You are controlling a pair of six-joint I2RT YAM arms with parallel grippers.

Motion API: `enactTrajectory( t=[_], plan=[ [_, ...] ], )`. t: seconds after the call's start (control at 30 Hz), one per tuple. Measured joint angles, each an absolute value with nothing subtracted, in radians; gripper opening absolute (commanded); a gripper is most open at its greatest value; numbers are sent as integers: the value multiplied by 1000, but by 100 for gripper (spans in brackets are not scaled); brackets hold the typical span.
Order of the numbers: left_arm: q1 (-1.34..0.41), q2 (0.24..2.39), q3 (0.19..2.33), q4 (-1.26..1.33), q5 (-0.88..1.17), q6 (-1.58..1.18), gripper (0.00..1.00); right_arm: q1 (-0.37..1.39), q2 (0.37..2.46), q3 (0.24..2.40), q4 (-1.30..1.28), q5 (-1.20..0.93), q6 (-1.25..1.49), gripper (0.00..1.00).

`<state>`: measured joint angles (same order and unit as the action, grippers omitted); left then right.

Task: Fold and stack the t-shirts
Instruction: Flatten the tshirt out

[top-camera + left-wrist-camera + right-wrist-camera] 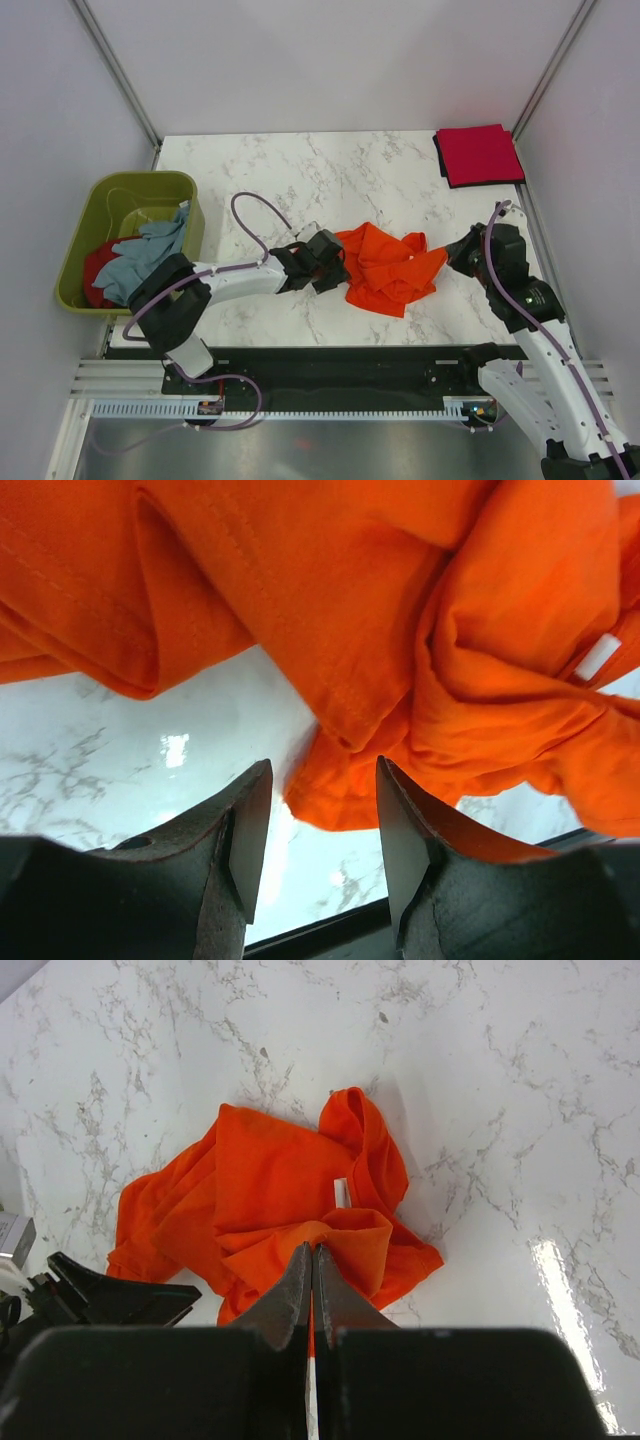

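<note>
Well to the left of your left tool [322, 830], off the counter's [300, 170] edge, the olive-green tub [75, 250] serves as the waiting bin. A pale grey-blue t-shirt [140, 255] lies inside it, and a red t-shirt [95, 268] is bunched under it. Neither has been folded.

Your left tool stands with its jaws apart, low over the counter. A hem of the orange t-shirt [385, 265] lies just ahead of the tips, reaching into the gap but not pinched. That reads as lining up on this edge so the cloth can be stretched from both sides.

The orange t-shirt lies crumpled on the counter between your two tools, folded over itself, so it needs spreading flat before any fold.

Your right tool [311, 1260] has its jaws pressed together at the shirt's right edge, and a sliver of orange shows between them. I judge it to be clamped on a thin fold, anchoring that side.

Well beyond your right tool, in the far right corner, a crimson t-shirt [478, 153] sits folded square. That is evidently the start of the stack, and it is where the orange one should go.

The only label is a small white neck tag [340, 1192] on the orange shirt, and no writing on it can be read.
</note>
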<state>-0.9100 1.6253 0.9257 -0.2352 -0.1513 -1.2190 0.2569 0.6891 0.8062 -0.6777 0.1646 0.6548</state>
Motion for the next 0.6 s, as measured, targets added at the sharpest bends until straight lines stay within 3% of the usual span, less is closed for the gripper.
enactTrajectory(
  t=[0.4,0.6],
  plan=[
    [-910,1734,925,-127,-147,-1311,52,257,679,795,-658,128,659,0],
    [-910,1752,928,-90,-148,-1324,45,257,671,790,-658,125,659,0]
  ],
)
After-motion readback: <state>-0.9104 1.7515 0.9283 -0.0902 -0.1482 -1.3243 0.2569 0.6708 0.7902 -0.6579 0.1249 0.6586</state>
